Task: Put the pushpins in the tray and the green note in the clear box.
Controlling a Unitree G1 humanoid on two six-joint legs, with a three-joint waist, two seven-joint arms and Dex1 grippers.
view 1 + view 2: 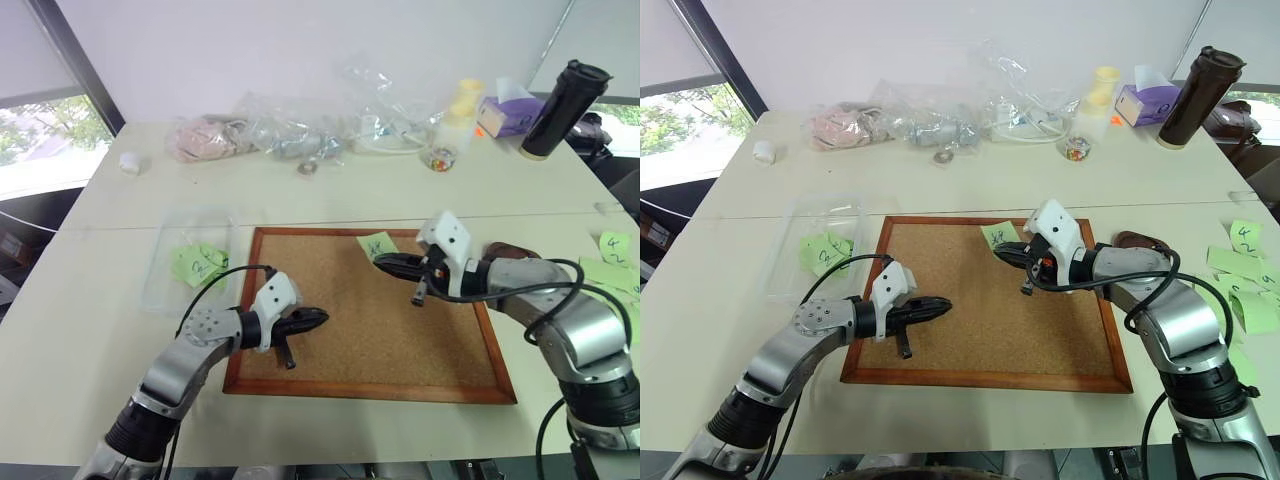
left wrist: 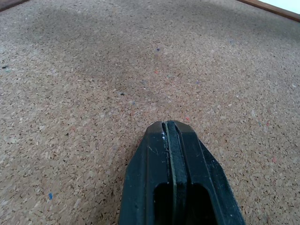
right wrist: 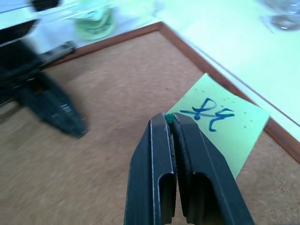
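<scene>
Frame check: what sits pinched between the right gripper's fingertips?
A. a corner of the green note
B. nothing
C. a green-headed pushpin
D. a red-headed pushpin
C. In the right wrist view the right gripper is shut on a tiny green-headed pushpin, held above the green note that lies on the cork board.

Green note (image 1: 1001, 236) on cork board (image 1: 985, 310)

A wide cream-white table (image 1: 330, 190) is set against a plain white wall (image 1: 300, 50). Daylight and green foliage are seen through a dark-framed window (image 1: 40, 130) at the left.
</scene>
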